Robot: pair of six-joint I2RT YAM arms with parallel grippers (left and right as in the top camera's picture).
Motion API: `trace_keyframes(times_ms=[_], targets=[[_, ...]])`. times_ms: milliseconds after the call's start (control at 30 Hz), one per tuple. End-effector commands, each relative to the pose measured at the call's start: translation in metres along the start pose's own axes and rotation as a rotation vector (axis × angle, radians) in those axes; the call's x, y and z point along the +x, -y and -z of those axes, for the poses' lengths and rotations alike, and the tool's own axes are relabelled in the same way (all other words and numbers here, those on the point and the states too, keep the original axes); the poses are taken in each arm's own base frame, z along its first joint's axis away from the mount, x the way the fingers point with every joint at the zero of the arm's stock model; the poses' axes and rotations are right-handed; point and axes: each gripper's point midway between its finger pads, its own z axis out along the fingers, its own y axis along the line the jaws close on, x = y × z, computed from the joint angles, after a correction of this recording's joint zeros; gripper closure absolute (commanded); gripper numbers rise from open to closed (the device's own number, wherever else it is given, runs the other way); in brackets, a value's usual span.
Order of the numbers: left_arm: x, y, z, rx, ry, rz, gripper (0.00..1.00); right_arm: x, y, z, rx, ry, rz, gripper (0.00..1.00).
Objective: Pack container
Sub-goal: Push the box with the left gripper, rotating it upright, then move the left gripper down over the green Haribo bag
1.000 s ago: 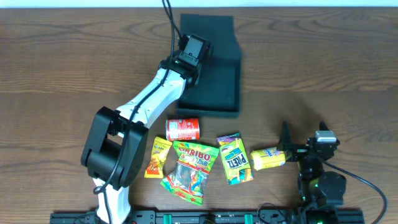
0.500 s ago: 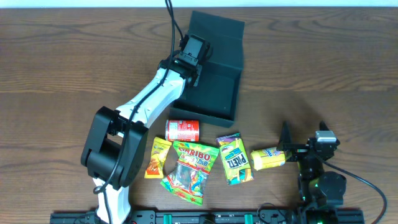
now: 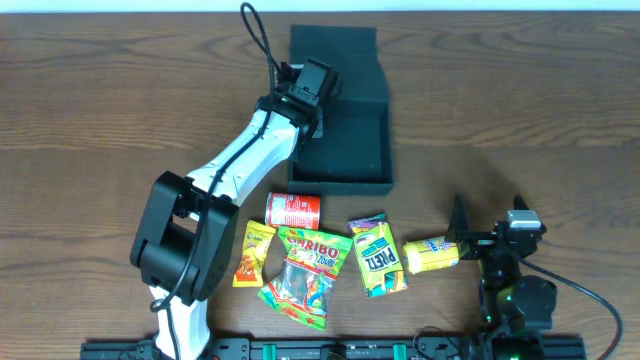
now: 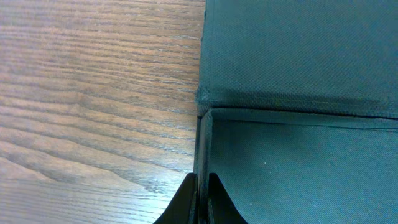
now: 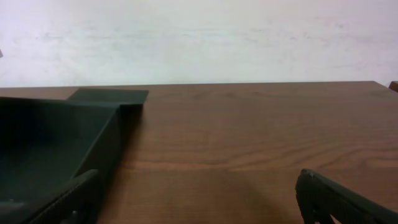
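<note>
The dark teal container [image 3: 355,140] lies open at the far middle of the table, its flap lid [image 3: 335,58] folded flat behind it. My left gripper [image 3: 298,118] is shut on the container's left wall; in the left wrist view the fingertips [image 4: 200,199] pinch that thin wall [image 4: 204,143] just short of the lid hinge. The container's inside [image 4: 298,162] shows nothing in it. My right gripper [image 3: 465,240] stands open near the front right, nothing between its fingers [image 5: 199,205]. The container [image 5: 50,143] is at the left of its view.
Snacks lie in a row in front of the container: a red can [image 3: 293,208], a small yellow-orange packet [image 3: 253,252], a Haribo bag [image 3: 308,270], a green packet [image 3: 376,255] and a yellow packet [image 3: 432,253] beside the right gripper.
The container was twisted half a second ago and now sits square again, slightly further right. The left gripper has kept its hold on the wall. The right arm has not moved.
</note>
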Motion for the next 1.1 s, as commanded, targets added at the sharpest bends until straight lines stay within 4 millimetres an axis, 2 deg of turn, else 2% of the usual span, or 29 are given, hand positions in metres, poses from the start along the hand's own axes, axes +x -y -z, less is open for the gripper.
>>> trace_keyframes(times_ms=[0, 167, 267, 333, 400, 567, 667, 733, 800, 867, 900, 933, 967, 1067], targets=[[-0.009, 0.000, 0.001, 0.001, 0.027, 0.075, 0.94, 0.001, -0.003, 0.000, -0.012, -0.002, -0.007, 0.01], [-0.006, -0.002, 0.001, -0.007, 0.015, 0.047, 0.93, 0.001, -0.003, 0.000, -0.012, -0.002, -0.007, 0.01], [-0.007, -0.002, 0.001, -0.010, 0.017, 0.029, 0.74, 0.001, -0.003, 0.000, -0.012, -0.001, -0.007, 0.01], [-0.011, -0.007, 0.001, -0.040, 0.042, 0.032, 0.70, 0.001, -0.003, 0.000, -0.012, -0.002, -0.007, 0.01], [-0.020, -0.015, 0.002, -0.089, 0.087, 0.035, 0.59, 0.001, -0.003, 0.000, -0.012, -0.002, -0.007, 0.01], [-0.041, -0.027, 0.017, -0.161, 0.169, -0.008, 0.58, 0.001, -0.003, 0.000, -0.012, -0.002, -0.007, 0.01], [-0.052, -0.025, 0.046, -0.142, 0.183, -0.039, 0.58, 0.001, -0.003, 0.000, -0.012, -0.002, -0.007, 0.01], [-0.056, -0.020, 0.075, -0.098, 0.172, -0.070, 0.57, 0.001, -0.003, 0.000, -0.012, -0.001, -0.007, 0.01], [-0.049, -0.014, 0.106, -0.025, 0.125, -0.135, 0.50, 0.001, -0.003, 0.000, -0.012, -0.001, -0.007, 0.01], [-0.032, -0.012, 0.137, 0.045, 0.049, -0.199, 0.38, 0.001, -0.003, 0.000, -0.012, -0.002, -0.007, 0.01], [-0.017, -0.013, 0.153, 0.086, -0.008, -0.218, 0.23, 0.001, -0.003, 0.000, -0.012, -0.001, -0.007, 0.01], [-0.005, -0.015, 0.162, 0.111, -0.051, -0.226, 0.15, 0.001, -0.003, 0.000, -0.012, -0.001, -0.007, 0.01], [0.011, -0.018, 0.175, 0.147, -0.114, -0.234, 0.02, 0.001, -0.003, 0.000, -0.012, -0.002, -0.007, 0.01], [0.054, -0.028, 0.203, 0.198, -0.290, -0.189, 0.04, 0.001, -0.003, 0.000, -0.012, -0.002, -0.007, 0.01]])
